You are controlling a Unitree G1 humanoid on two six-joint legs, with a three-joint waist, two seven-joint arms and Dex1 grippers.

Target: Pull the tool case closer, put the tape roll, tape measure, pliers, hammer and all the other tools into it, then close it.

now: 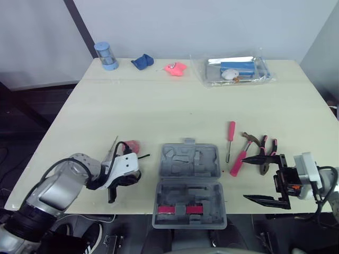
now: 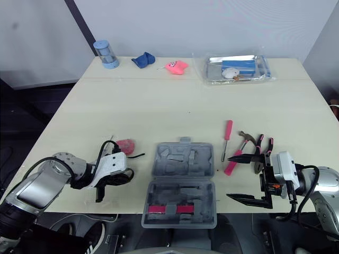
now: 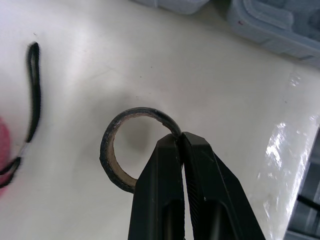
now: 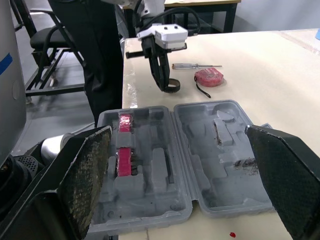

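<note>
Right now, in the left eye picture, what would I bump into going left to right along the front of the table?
Left gripper pinching the tape roll → open tool case → red screwdriver → pink-handled hammer → pliers.

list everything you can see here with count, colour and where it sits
tool case: 1, grey, open, near edge, centre
tape roll: 1, black, left of the case
tape measure: 1, pink-red, left of the case
pink screwdriver: 1, right of the case
pale screwdriver: 1, beside the tape measure
hammer: 1, pink handle, right of the case
pliers: 1, pink and black, right of the hammer
cylinder: 1, blue, far left
blue lump: 1, far edge
pink lump: 1, far edge
clear bag: 1, far right
table: 1, pale
left gripper: black, shut on the tape roll
right gripper: black, open
</note>
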